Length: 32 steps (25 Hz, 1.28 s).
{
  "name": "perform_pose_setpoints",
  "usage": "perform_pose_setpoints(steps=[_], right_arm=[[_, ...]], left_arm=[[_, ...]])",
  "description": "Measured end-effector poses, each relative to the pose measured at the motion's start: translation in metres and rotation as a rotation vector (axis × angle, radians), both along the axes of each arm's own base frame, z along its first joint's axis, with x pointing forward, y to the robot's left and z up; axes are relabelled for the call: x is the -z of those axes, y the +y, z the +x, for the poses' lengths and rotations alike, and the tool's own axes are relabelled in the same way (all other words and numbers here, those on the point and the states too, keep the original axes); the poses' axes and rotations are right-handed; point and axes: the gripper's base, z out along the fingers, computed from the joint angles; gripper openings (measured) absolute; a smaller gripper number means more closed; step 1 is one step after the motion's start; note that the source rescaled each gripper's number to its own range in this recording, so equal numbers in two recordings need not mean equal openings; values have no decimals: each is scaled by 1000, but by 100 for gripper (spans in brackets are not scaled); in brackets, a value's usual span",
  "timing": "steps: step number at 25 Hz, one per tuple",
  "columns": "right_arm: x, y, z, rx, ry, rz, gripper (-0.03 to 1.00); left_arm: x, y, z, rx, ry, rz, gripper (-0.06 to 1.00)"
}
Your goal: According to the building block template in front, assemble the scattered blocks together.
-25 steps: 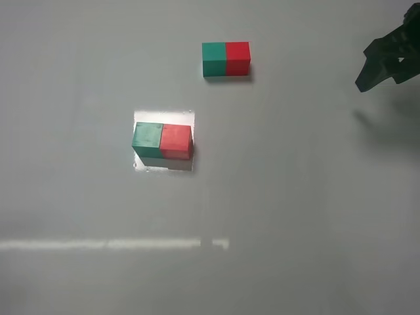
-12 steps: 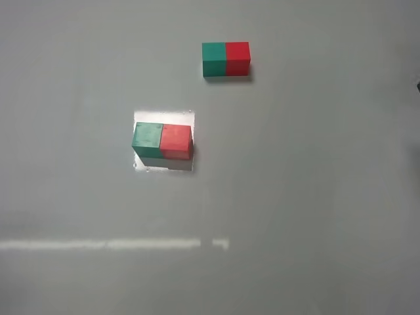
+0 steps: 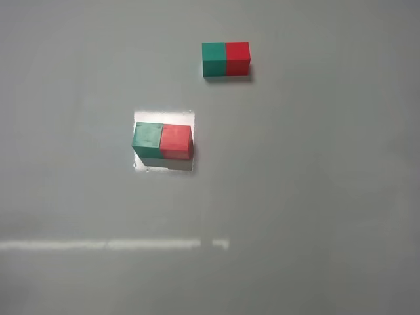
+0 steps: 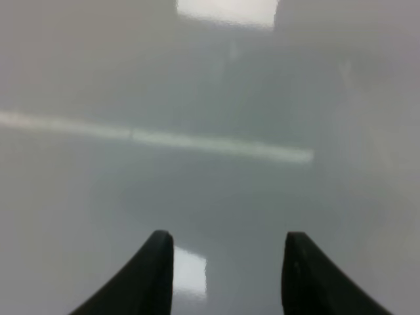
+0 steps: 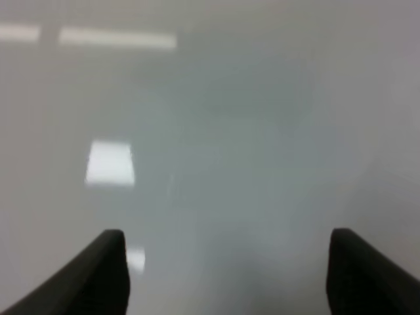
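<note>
On the high view we see the grey worktop (image 3: 315,197) carrying two green-and-red pairs; the building block template (image 3: 226,59) lies toward the far side, teal-green half on the left and red half on the right, joined into one short bar. The scattered blocks sit nearer the middle-left: the teal-green cube (image 3: 147,136) and the red cube (image 3: 176,140) stand side by side with their faces touching, green on the left and red on the right, in the same order as the template; both rest within a bright patch of reflected light (image 3: 164,118); the pair lies well apart from the template. A pale reflected stripe (image 3: 111,244) crosses the near part of the worktop.

Neither arm appears in the high view. On the left wrist view our left hand (image 4: 228,275) is spread, its dark fingers apart with only bare worktop between them; on the right wrist view our right hand (image 5: 226,269) is spread wider, likewise holding nothing.
</note>
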Motion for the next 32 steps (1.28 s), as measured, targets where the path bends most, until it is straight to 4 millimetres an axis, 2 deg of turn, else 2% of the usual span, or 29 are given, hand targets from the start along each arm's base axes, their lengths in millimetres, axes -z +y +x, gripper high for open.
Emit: perform_pose_setpoints(steps=[2, 7, 20, 26, 32], right_arm=[[5, 2, -23, 19, -49, 1, 63], [24, 6, -68, 63, -130, 42, 63], [76, 10, -142, 113, -329, 35, 63], [104, 14, -148, 51, -321, 55, 63], [111, 15, -158, 31, -372, 55, 63]], left_arm=[[0, 0, 0, 1, 0, 1, 5], [0, 0, 0, 1, 1, 1, 5], [0, 0, 0, 0, 0, 0, 5], [0, 0, 0, 0, 0, 0, 5], [0, 0, 0, 0, 0, 0, 5]])
